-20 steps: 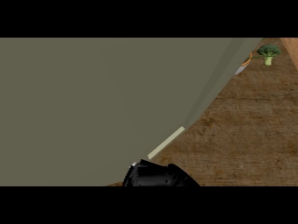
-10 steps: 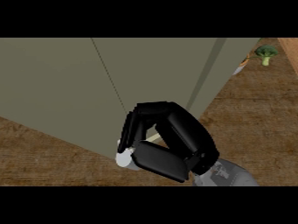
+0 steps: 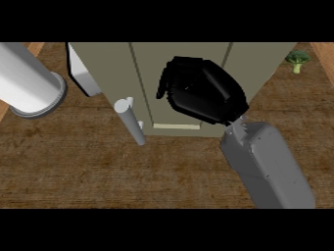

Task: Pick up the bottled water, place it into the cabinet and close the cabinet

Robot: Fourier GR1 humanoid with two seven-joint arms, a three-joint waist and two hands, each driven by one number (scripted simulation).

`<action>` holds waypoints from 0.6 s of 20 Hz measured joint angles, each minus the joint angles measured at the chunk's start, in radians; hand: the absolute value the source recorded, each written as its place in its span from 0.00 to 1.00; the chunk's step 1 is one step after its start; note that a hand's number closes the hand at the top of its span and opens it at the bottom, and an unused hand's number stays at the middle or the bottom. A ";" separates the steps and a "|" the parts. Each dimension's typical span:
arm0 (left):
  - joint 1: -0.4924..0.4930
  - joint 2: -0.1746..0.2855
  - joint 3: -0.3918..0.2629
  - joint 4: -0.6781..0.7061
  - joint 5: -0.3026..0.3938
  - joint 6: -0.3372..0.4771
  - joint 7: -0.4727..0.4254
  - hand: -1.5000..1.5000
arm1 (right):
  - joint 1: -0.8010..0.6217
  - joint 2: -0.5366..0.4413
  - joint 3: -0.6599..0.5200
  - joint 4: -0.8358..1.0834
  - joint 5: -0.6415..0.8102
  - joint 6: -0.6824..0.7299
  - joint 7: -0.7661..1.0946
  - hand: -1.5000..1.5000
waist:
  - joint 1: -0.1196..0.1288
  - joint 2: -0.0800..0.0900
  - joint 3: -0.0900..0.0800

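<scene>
Right forearm [image 3: 267, 166] rises in front of the cabinet [image 3: 252, 68]; the right hand [image 3: 202, 93] is in front of its door, fingers clenched, nothing showing inside them. The bottled water is unseen, perhaps inside the cabinet. The door [image 3: 79, 73] at its front looks closed: no more pushing needed

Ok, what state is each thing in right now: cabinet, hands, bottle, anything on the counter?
Olive-grey cabinet: door looks closed.
Black right hand: over the cabinet's front, any hold hidden.
Green broccoli floret: on the wooden counter, apart from the cabinet.
Left hand: not in view.
Bottled water: not visible.
</scene>
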 measured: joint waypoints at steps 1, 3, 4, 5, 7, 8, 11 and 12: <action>-0.007 0.000 0.009 0.014 0.003 -0.006 0.008 0.00 | -0.015 -0.003 -0.013 0.024 -0.005 0.018 -0.003 1.00 | -0.001 0.000 0.000; 0.005 -0.017 0.022 -0.009 0.006 -0.009 0.021 0.00 | -0.044 -0.014 -0.033 0.069 -0.024 0.066 0.004 1.00 | 0.000 -0.003 0.000; 0.006 -0.017 0.037 0.002 0.017 -0.023 0.024 0.00 | -0.050 -0.019 -0.038 0.084 -0.031 0.092 0.002 1.00 | 0.000 -0.006 0.000; 0.006 -0.017 0.040 0.011 0.021 -0.033 0.032 0.00 | -0.059 -0.021 -0.042 0.107 -0.026 0.115 -0.016 1.00 | -0.001 -0.010 0.001; -0.001 -0.009 0.059 0.016 0.049 -0.033 0.051 0.00 | -0.068 -0.016 -0.046 0.135 -0.021 0.145 -0.036 1.00 | -0.006 -0.016 0.003; 0.002 -0.012 0.062 0.008 0.056 -0.034 0.059 0.00 | -0.076 -0.015 -0.051 0.155 -0.019 0.162 -0.051 1.00 | -0.006 -0.019 0.005; -0.005 -0.019 0.067 0.018 0.062 -0.050 0.073 0.00 | -0.101 -0.015 -0.058 0.193 -0.019 0.189 -0.047 1.00 | -0.010 -0.023 0.010; -0.006 -0.019 0.070 0.021 0.066 -0.052 0.078 0.00 | -0.108 -0.017 -0.062 0.205 -0.023 0.203 -0.046 1.00 | -0.011 -0.025 0.011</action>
